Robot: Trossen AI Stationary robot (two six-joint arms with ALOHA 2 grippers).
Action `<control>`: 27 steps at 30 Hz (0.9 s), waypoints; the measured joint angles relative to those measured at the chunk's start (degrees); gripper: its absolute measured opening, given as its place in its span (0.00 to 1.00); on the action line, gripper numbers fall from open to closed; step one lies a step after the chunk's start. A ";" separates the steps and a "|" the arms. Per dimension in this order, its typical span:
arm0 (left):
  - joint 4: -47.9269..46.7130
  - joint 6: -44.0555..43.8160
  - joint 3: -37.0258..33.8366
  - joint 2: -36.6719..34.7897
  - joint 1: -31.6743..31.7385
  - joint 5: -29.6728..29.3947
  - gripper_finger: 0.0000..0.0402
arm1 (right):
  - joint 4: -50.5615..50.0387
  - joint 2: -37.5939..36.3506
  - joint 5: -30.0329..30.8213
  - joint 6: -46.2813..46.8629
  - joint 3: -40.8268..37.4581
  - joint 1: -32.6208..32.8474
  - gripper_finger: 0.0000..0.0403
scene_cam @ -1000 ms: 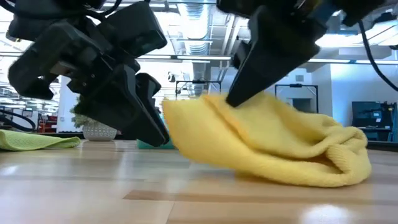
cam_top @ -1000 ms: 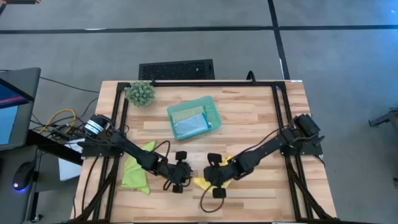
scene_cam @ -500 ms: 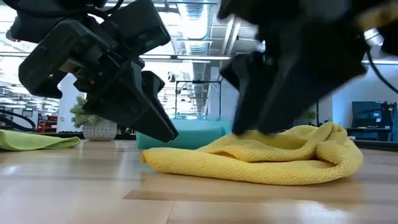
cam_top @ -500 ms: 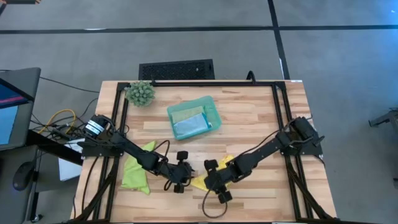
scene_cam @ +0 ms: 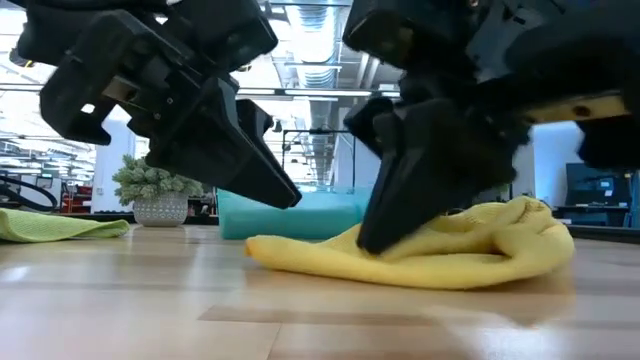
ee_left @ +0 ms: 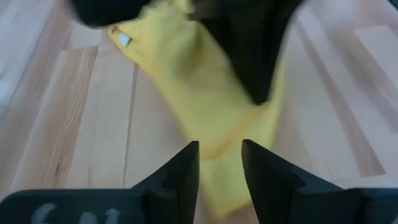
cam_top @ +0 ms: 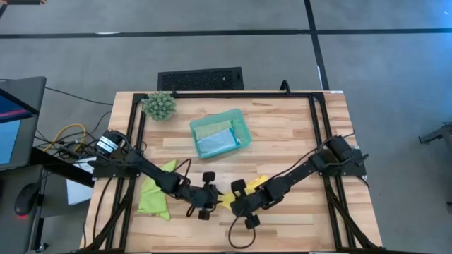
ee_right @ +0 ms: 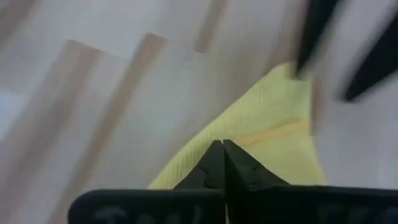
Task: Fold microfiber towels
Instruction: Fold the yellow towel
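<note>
Bare wood table point(cam_top: 296, 130) around yellow towel point(scene_cam: 470, 250)

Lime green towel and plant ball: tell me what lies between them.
Only bare table, in the high view, beside the dark frame rail; the lime green towel and plant ball stay apart.

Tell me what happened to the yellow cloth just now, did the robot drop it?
Yes. The right gripper let the yellow towel fall from a raised hump to a flat heap on the table, then came down and shut on its near edge. The left gripper stayed open beside it. The lime green towel and teal tray did not move.
</note>
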 joint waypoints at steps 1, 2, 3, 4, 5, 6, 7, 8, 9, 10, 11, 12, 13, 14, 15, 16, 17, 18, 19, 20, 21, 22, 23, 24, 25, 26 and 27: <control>0.47 0.51 0.00 0.00 -0.17 0.02 0.28 | -0.45 -0.71 1.54 -0.46 0.00 0.15 0.02; 1.04 1.08 0.00 0.00 -0.39 -0.13 0.28 | -0.23 -1.40 2.96 -0.69 0.01 0.33 0.03; 1.77 1.89 0.00 0.00 -0.66 -0.59 0.28 | 0.30 -1.89 4.28 -0.73 0.09 0.53 0.04; 2.49 2.83 0.00 0.00 -0.96 -1.19 0.28 | 0.49 -2.45 5.45 -0.73 0.11 0.90 0.05; 3.34 3.86 0.00 0.00 -1.34 -1.87 0.28 | 0.53 -2.83 6.54 -0.82 0.09 1.26 0.05; 4.21 4.83 0.00 0.00 -1.71 -2.42 0.28 | 1.40 -2.99 7.27 -0.90 0.09 1.61 0.05; 5.05 5.89 0.00 0.00 -2.05 -3.32 0.28 | 2.18 -2.99 8.13 -1.30 0.09 2.01 0.05; 5.81 6.88 0.00 0.00 -2.35 -4.19 0.28 | 2.21 -3.09 9.01 -1.70 0.09 2.43 0.04; 6.50 7.76 0.00 0.00 -2.70 -5.10 0.28 | 1.95 -3.37 10.10 -2.24 0.05 2.94 0.03; 7.05 8.76 0.00 0.00 -2.96 -5.76 0.28 | 2.14 -3.60 10.89 -2.60 0.02 3.35 0.02; 7.28 9.59 0.00 0.00 -3.15 -6.53 0.28 | 2.77 -3.73 11.41 -2.76 0.06 3.61 0.01; 7.31 10.23 0.00 0.00 -3.27 -7.14 0.28 | 2.94 -3.80 12.06 -2.78 0.11 3.82 0.01; 7.25 10.98 0.00 0.00 -3.32 -7.67 0.28 | 2.88 -3.80 12.82 -2.72 0.08 4.05 0.02; 7.21 12.09 0.00 0.00 -3.34 -7.62 0.29 | 2.99 -3.76 13.61 -2.74 0.07 4.28 0.02; 7.10 13.30 0.00 -0.02 -3.32 -6.99 0.29 | 3.55 -3.76 14.50 -2.79 0.07 4.48 0.03; 7.02 14.32 0.00 -0.02 -3.30 -5.89 0.30 | 4.29 -3.76 15.09 -2.84 0.07 4.66 0.03; 6.89 15.15 0.00 -0.02 -3.30 -5.34 0.31 | 4.81 -3.76 15.61 -2.85 0.07 4.65 0.04; 6.92 15.49 0.00 -0.02 -3.31 -4.93 0.32 | 4.98 -3.76 15.66 -2.85 0.07 4.60 0.04; 6.97 15.52 0.00 -0.02 -3.32 -4.93 0.34 | 4.99 -3.76 15.67 -2.84 0.07 4.50 0.04; 7.01 15.44 0.00 -0.02 -3.33 -4.93 0.36 | 5.00 -3.76 15.77 -2.83 0.07 4.38 0.03; 7.04 15.30 0.00 -0.02 -3.34 -4.90 0.38 | 5.05 -3.76 16.08 -2.83 0.07 4.18 0.03; 7.04 14.95 0.00 -0.02 -3.34 -4.87 0.40 | 5.13 -3.76 16.67 -2.82 0.07 4.09 0.02; 7.06 14.68 0.00 -0.02 -3.32 -4.87 0.42 | 5.18 -3.76 17.74 -2.82 0.07 4.01 0.02; 7.06 14.23 0.00 -0.02 -3.32 -4.85 0.44 | 5.47 -3.76 19.06 -2.81 0.07 3.98 0.02; 7.06 13.79 0.00 -0.02 -3.24 -4.87 0.46 | 6.09 -3.76 20.43 -2.81 0.07 3.98 0.01; 7.05 13.53 0.00 -0.02 -3.09 -4.97 0.48 | 6.83 -3.76 21.60 -2.83 0.07 3.96 0.02; 7.06 13.03 0.00 -0.02 -2.98 -5.17 0.49 | 7.59 -3.76 22.23 -2.83 0.07 3.93 0.02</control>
